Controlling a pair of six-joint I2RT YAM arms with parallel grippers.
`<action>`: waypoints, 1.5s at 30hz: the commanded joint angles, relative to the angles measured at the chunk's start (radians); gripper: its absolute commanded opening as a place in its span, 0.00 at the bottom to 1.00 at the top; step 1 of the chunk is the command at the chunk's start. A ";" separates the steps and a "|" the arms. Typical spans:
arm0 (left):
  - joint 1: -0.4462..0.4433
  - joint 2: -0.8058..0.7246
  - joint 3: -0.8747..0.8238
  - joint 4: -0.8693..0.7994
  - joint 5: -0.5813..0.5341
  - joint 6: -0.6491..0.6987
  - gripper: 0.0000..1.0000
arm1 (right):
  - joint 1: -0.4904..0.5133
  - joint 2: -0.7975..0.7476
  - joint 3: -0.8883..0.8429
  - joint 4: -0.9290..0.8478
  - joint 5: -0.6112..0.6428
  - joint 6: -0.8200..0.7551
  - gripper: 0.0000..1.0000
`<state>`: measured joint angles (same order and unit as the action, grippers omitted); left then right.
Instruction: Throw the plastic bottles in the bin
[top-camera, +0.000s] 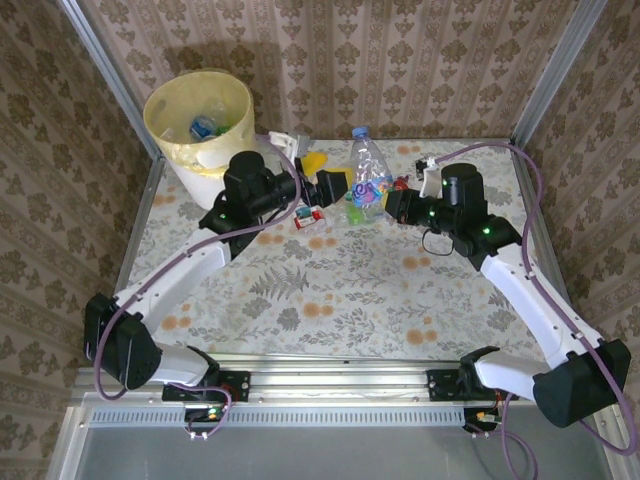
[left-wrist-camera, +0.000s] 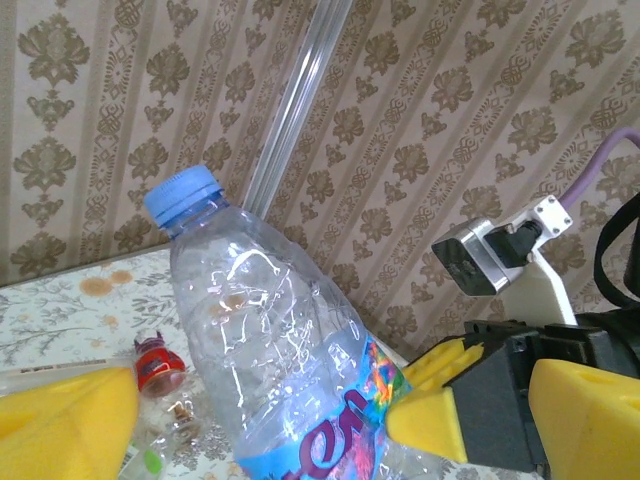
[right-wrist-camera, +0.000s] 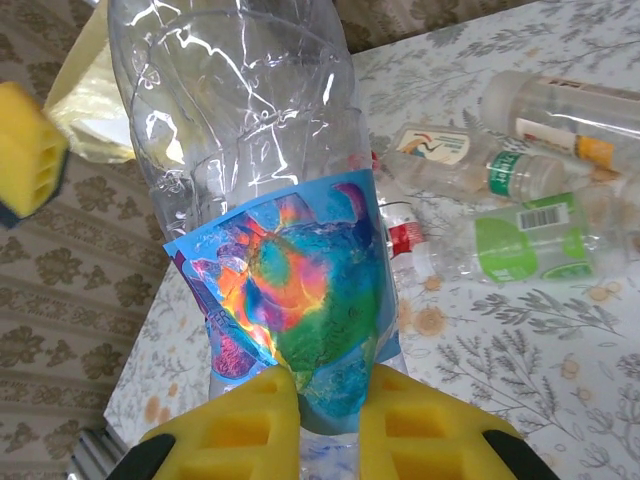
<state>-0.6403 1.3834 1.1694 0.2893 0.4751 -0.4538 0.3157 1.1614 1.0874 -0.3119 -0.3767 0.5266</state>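
Right gripper (right-wrist-camera: 330, 405) is clamped tight on the low end of the plastic bottle (right-wrist-camera: 260, 150), pads pinching it just under the label. Left gripper (top-camera: 332, 186) stands wide, nothing in it, both yellow pads still short of the bottle's body. The bottle sits between the two arms at mid-table, cap end pointing toward the back wall. The bin (top-camera: 152, 115) is in the far left corner, well apart from it.

This looks like a handover to the left arm, since the bin is on its side. Close the left fingers on the clear body above the label, square across it. Don't let the right go until the left has a firm hold. Go easy on the squeeze, because the thin wall will likely buckle and slip. Then carry it over the rim and drop it from above the liner, not against the side.

The bottle is clear and dented with crinkled walls. It has a blue cap and a blue label with a rainbow splash and purple lettering, and it looks empty. Its base is clear of the table (top-camera: 350, 290). More bottles (right-wrist-camera: 520, 240) lie loose behind it, some with green or white labels, and a few are already in the bin.
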 joint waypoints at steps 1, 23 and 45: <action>-0.010 0.027 -0.026 0.094 0.034 -0.038 1.00 | 0.014 -0.038 0.029 0.043 -0.046 -0.019 0.08; -0.007 0.124 -0.016 0.241 0.147 -0.134 0.96 | 0.057 -0.029 0.000 0.113 -0.163 -0.010 0.09; 0.027 0.082 -0.004 0.198 0.207 -0.110 0.47 | 0.066 0.021 -0.001 0.120 -0.173 -0.003 0.10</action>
<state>-0.6151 1.5024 1.1400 0.4744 0.6445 -0.5907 0.3714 1.1709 1.0863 -0.2043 -0.5320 0.5270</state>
